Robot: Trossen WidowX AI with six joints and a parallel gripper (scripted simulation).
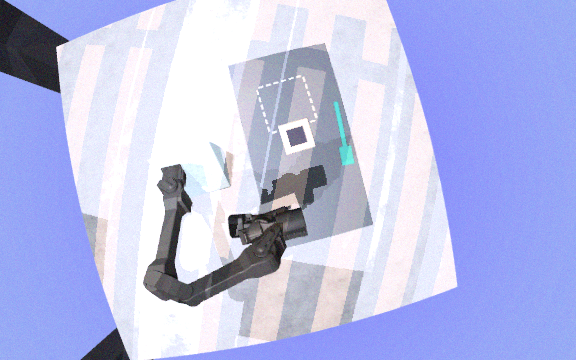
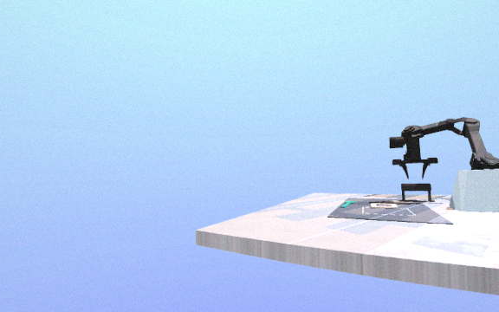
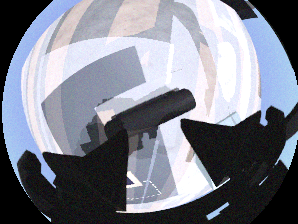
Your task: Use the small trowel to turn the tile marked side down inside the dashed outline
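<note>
From above, the arm hides most of our black-handled trowel (image 1: 288,201) (image 2: 416,187) (image 3: 159,111), below our partly open, empty gripper (image 1: 267,226) (image 2: 415,177) (image 3: 154,128); the wrist view crops our tile (image 1: 297,136) (image 2: 384,205) (image 3: 132,179), marked side up at the dashed outline's edge.
</note>
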